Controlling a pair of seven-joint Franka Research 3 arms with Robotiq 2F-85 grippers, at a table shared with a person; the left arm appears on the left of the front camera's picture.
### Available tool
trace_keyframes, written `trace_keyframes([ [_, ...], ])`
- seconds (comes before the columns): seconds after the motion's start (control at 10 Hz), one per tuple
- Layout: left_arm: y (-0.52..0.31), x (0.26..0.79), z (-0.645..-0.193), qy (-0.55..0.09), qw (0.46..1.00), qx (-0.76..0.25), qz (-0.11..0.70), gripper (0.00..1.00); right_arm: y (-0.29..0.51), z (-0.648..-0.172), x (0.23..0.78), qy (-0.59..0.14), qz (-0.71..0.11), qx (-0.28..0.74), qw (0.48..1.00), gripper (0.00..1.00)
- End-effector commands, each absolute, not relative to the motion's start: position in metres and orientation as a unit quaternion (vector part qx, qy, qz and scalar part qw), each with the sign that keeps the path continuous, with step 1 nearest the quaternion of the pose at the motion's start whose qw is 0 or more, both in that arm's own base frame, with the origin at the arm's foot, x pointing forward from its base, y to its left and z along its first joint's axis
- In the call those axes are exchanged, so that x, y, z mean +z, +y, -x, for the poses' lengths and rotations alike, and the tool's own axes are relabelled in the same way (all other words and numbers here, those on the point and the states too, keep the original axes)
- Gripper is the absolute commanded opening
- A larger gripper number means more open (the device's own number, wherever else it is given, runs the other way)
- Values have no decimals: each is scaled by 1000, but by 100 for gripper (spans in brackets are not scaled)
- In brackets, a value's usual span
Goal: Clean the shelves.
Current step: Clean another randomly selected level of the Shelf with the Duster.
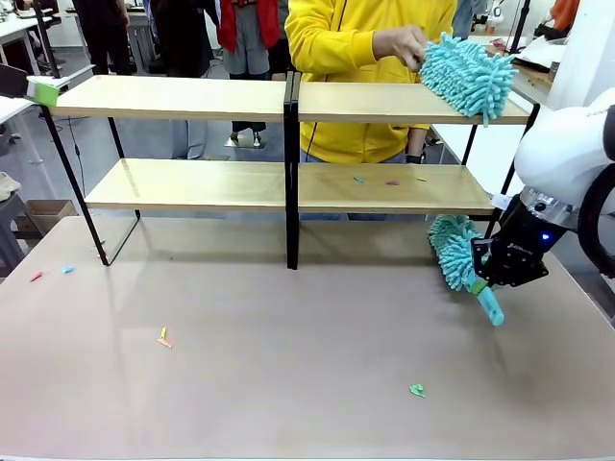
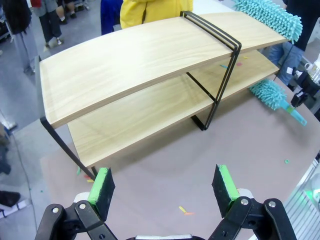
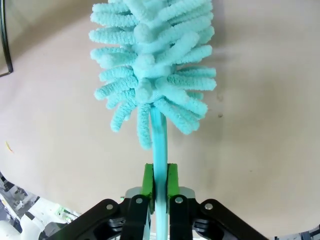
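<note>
The shelves (image 1: 192, 98) stand across the far half of the table, two light-wood boards in a black frame with a central post. My right gripper (image 1: 487, 274) is shut on the handle of a teal fluffy duster (image 1: 452, 248), its head low beside the right end of the lower board. In the right wrist view the green pads (image 3: 148, 176) clamp the duster's thin handle (image 3: 160, 145). A person in yellow presses a second teal duster (image 1: 466, 72) onto the top board's right end. My left gripper (image 2: 164, 187) is open, raised off the left end of the shelves (image 2: 140, 60).
Small coloured paper scraps (image 1: 389, 181) lie on the lower board's right half. More scraps lie on the brown table (image 1: 288, 403): a green one (image 1: 417, 390) at the front right, orange ones (image 1: 163, 338) at the left, and pink and blue ones (image 1: 50, 273) near the left edge.
</note>
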State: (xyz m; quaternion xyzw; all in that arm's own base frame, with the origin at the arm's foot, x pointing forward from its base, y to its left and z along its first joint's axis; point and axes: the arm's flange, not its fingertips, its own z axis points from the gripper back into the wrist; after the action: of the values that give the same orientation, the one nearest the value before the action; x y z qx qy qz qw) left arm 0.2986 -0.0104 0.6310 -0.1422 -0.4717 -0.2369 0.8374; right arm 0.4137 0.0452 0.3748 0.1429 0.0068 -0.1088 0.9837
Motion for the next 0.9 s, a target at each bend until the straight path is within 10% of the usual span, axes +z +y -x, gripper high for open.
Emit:
trace_keyframes([
  [0.0,-10,631,-298,-472,837,-237,142,100,50,-405,380,17,-153,-110,982,12],
  [0.8,-10,631,-298,-472,837,-237,142,100,32,-319,406,153,-174,-201,952,12],
])
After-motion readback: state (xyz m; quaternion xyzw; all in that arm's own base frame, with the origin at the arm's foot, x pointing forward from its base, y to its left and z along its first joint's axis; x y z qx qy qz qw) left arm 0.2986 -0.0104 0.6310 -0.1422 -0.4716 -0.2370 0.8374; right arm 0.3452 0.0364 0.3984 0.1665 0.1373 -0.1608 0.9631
